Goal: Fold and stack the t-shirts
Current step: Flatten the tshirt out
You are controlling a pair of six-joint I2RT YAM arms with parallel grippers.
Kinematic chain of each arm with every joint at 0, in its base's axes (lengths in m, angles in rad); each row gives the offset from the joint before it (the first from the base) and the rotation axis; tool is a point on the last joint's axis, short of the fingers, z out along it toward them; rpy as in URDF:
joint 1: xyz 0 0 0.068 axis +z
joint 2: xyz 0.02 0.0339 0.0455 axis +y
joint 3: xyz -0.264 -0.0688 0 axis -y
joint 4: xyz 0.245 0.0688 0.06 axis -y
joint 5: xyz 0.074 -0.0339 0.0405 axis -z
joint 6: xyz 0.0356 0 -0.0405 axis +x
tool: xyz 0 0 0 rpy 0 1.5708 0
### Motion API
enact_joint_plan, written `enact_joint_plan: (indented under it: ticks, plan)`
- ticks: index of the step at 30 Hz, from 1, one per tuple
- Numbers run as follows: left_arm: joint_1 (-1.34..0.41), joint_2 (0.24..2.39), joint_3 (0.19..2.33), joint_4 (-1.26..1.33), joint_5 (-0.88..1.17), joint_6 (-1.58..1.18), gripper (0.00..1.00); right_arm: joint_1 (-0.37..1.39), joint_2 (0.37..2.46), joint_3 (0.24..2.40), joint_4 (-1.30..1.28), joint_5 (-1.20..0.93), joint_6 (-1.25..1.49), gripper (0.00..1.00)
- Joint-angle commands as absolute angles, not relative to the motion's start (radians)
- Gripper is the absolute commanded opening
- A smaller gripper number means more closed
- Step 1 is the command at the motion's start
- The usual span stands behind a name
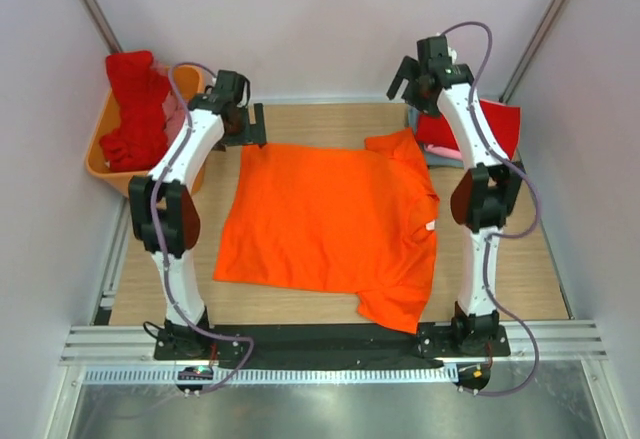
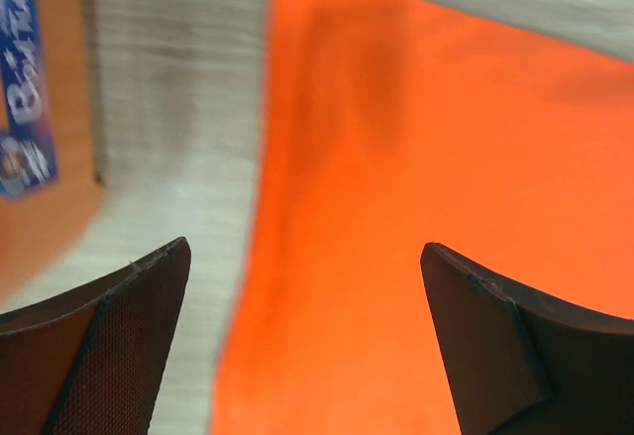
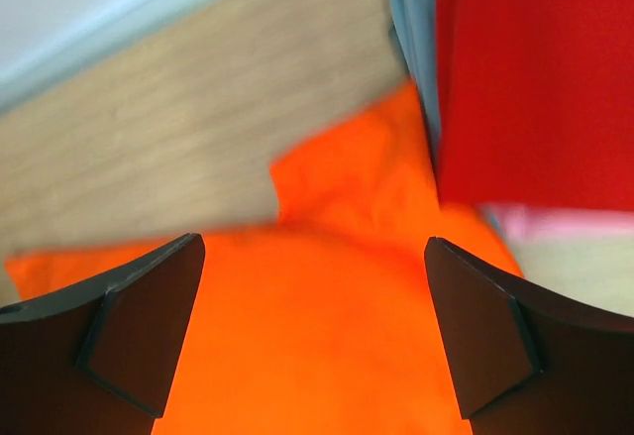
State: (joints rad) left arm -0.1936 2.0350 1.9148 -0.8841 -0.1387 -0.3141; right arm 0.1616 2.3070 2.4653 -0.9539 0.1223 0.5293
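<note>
Both tools are wide open and hold nothing. Your left tool [image 2: 307, 257] hangs over the far corner of the orange t-shirt [image 1: 330, 224] at its hem end, one finger above cloth and the other above bare worktop [image 1: 540, 269]. Your right tool [image 3: 315, 247] hangs over the far sleeve [image 1: 390, 144], just beside the folded stack.

The orange t-shirt lies spread flat and unfolded in the middle of the worktop. It is turned sideways, with the hem toward your left arm and the collar with its white neck label [image 1: 430, 225] toward your right. The second sleeve points to the near edge.

The stack sits at the far right: a folded red shirt [image 1: 495, 124] on top, with pink [image 3: 555, 219] and grey-blue [image 3: 411, 19] edges showing under it. More red shirts [image 1: 135, 109] wait crumpled in the orange basket [image 1: 100, 164] at the far left.

I'd judge the spreading done and the first fold not yet begun. Next you'll likely need both tools to come down together onto the far side edge. Each should pinch both layers of cloth, then carry that edge toward you, keeping it level so the crease runs straight. Watch the right tool: the sleeve lies close to the stack, so a loose pinch could catch the grey-blue shirt.
</note>
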Motion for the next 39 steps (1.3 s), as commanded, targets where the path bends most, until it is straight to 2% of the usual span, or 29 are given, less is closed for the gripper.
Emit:
enact_joint_plan:
  ticks: [1,7,12,14,20,26,31,39]
  plan:
    - [-0.259,1.717,1.904,-0.811,-0.083,-0.374,1.00,0.181,1.825,2.187,-0.756,0.097,0.509,1.00]
    - [-0.295,1.487,1.677,-0.807,-0.087,-0.402,1.00,0.186,1.503,1.749,-0.675,-0.040,0.552,1.00]
    - [-0.296,1.312,1.304,-0.704,-0.060,-0.440,1.00,0.198,1.293,1.288,-0.565,-0.087,0.610,1.00]
    - [-0.295,1.276,1.174,-0.677,-0.031,-0.462,1.00,0.204,1.284,1.209,-0.534,-0.136,0.612,1.00]
    - [-0.295,1.235,0.941,-0.555,0.045,-0.535,0.99,0.213,1.472,1.313,-0.617,-0.101,0.499,0.99]
    - [-0.296,1.276,0.844,-0.471,-0.066,-0.693,0.97,0.213,1.727,1.477,-0.610,-0.046,0.469,0.96]
    - [-0.295,1.338,0.770,-0.374,-0.150,-0.713,0.98,0.233,1.975,1.684,-0.650,-0.015,0.402,0.96]
    - [-0.296,1.411,0.701,-0.308,-0.120,-0.791,0.96,0.255,2.152,1.802,-0.647,0.025,0.396,0.96]
